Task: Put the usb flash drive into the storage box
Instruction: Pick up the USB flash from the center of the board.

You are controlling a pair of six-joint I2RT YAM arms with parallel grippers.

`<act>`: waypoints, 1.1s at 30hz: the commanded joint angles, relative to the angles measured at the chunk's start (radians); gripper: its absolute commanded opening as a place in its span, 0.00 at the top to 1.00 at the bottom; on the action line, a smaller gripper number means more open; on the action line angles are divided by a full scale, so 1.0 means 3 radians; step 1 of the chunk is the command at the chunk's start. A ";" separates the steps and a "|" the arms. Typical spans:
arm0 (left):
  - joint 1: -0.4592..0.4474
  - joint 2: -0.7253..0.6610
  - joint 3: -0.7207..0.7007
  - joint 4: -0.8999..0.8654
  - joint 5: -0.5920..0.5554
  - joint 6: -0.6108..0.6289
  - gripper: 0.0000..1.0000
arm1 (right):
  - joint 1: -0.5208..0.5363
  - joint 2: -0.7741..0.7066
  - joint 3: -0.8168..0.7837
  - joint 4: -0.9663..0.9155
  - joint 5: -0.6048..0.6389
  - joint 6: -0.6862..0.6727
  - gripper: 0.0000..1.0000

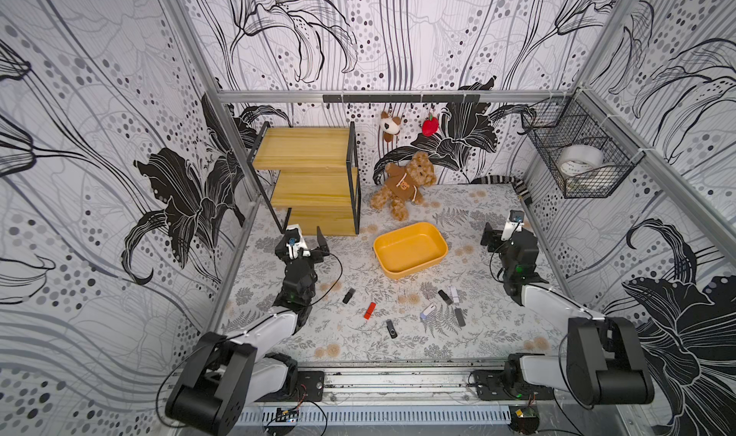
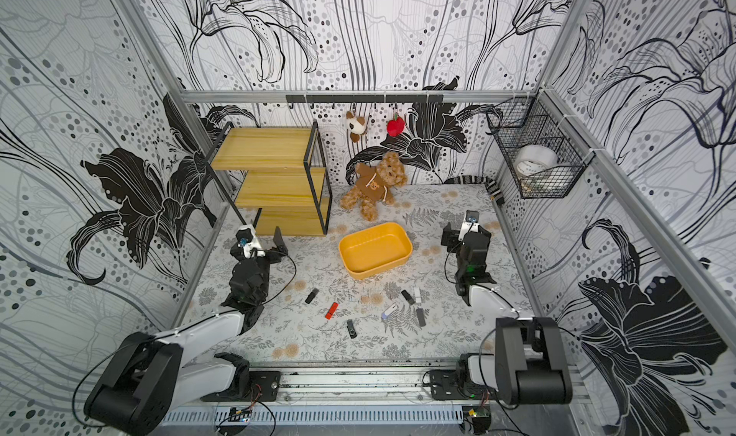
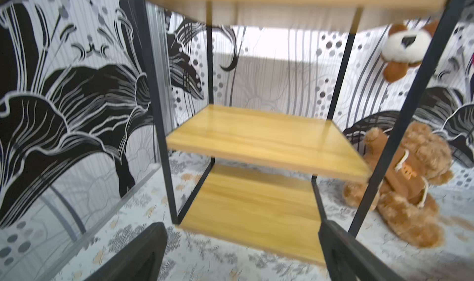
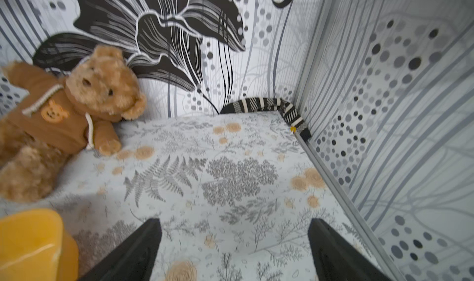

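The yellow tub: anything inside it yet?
Empty: the storage box shows only bare yellow floor in both top views; the red flash drive lies outside it.

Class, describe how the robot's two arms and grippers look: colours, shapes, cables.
Left arm and right arm: white shells, bulky black joints, thin black looping cables, green lights. Left gripper and right gripper: flat black tapered fingers, white wrist cameras.

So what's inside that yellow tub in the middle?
Nothing that shows: the shallow yellow-orange plastic tub has a bare floor in both top views. Only a strip behind its near wall is hidden. The red flash drive and the others lie outside it.
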 commanded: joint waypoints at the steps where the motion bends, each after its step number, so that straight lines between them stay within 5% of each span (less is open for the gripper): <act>1: -0.0009 -0.0331 0.0354 -0.1477 -0.0148 -0.0300 0.02 | 0.0230 -0.0061 0.0450 -0.1774 0.0342 0.0428 0.05; 5: -0.0020 -0.0440 0.0750 -0.2478 0.0037 -0.0651 0.02 | 0.0922 -0.0225 0.0666 -0.2557 0.0908 0.0564 0.05; 10: -0.0095 -0.0392 0.1056 -0.3179 0.0438 -0.0716 0.02 | 0.1110 -0.0354 0.0827 -0.3303 0.0452 0.1109 0.05; 23: -0.0118 -0.0197 0.1128 -0.3627 0.1001 -0.1011 0.02 | 0.1356 -0.0370 0.0790 -0.4338 -0.0410 0.1803 0.01; 33: -0.0121 0.0024 0.1087 -0.3652 0.1233 -0.1079 0.02 | 0.1653 -0.0497 0.0170 -0.4190 -0.0723 0.2061 0.24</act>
